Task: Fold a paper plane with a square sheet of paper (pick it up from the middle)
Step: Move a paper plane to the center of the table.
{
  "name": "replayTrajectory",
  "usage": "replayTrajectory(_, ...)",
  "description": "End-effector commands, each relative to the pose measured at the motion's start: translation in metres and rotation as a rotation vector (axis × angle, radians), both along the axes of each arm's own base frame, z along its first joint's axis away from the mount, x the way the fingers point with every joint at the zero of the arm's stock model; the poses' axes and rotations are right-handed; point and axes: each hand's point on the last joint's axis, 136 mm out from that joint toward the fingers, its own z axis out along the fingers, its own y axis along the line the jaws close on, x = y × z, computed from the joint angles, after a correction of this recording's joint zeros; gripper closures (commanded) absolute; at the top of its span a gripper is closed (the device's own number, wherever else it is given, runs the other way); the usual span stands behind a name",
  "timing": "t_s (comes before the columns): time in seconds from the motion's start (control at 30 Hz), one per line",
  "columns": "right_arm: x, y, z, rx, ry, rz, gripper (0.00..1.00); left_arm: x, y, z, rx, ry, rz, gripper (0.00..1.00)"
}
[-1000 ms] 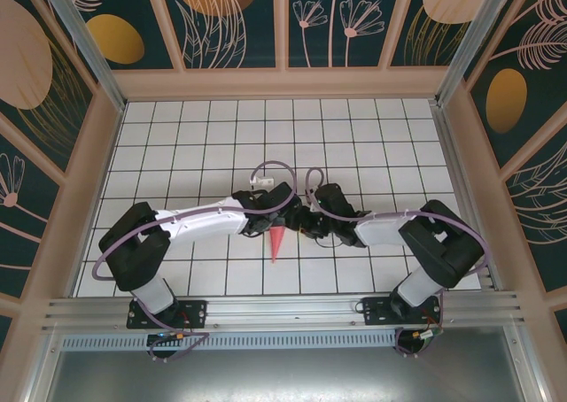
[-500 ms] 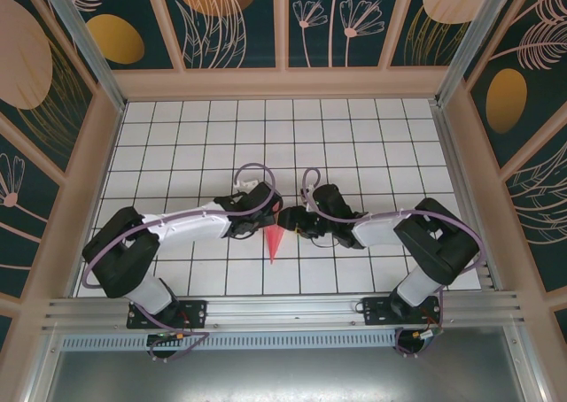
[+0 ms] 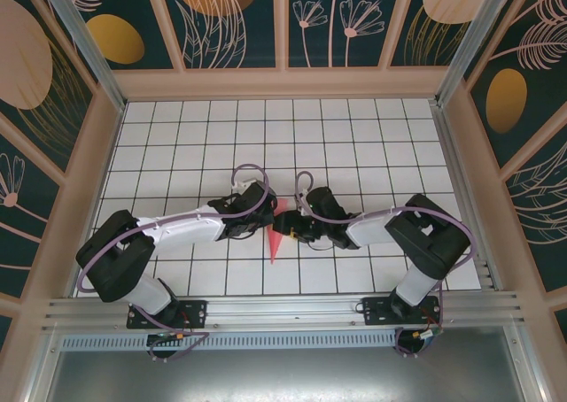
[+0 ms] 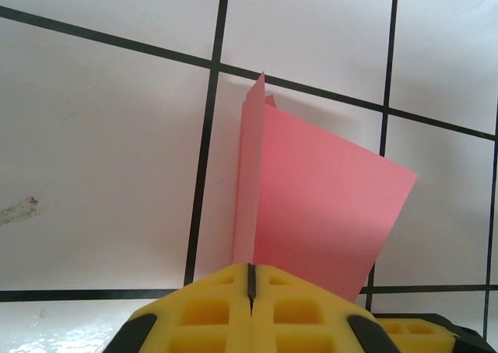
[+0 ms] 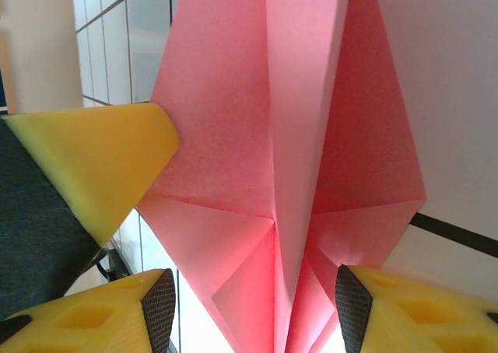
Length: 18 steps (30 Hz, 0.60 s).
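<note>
Well, the paper plane (image 3: 275, 243) lies just below the middle of the overhead frame, on the white grid table (image 3: 354, 136). It is a slim pink-red dart, its long axis running almost straight down the picture, with the point toward the bottom edge and the wide tail up where the two arms meet.

The left gripper (image 3: 268, 218) comes in from the left onto that tail. In its own wrist view the yellow fingers (image 4: 202, 306) are pressed tight together at the bottom of the frame, pinching a fold of the plane (image 4: 311, 213), which rises from the seam toward the upper middle.

The right gripper (image 3: 288, 231) reaches the same end from the right. Its wrist view shows the jaws spread, one black pad (image 5: 159, 310) at lower left and the other at lower right, with a little gap to the paper on either side. The plane's (image 5: 272, 135) centre crease runs up the frame from midway between them, and the left arm's yellow fingertip (image 5: 93, 162) sits just beside its left flap.

So both arms are at the tail and neither is near the point — I'd judge that whatever comes next depends on that crease staying lined up with the right jaws' gap.
</note>
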Motion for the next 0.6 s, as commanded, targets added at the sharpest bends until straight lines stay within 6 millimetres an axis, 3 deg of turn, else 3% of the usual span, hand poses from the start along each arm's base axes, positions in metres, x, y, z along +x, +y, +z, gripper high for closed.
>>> replayTrajectory(0.0, -0.002, 0.009, 0.003, 0.013, 0.0, 0.026, 0.41, 0.002, -0.001, 0.005, -0.03, -0.008, 0.01, 0.95)
replayTrajectory(0.33, -0.007, 0.013, 0.002, -0.009, -0.006, 0.039, 0.41, 0.001, 0.001, 0.003, -0.031, 0.0, 0.018, 0.95)
replayTrajectory(0.57, -0.004, 0.013, -0.01, -0.07, 0.012, 0.024, 0.52, 0.001, 0.002, 0.004, -0.031, -0.002, 0.022, 0.95)
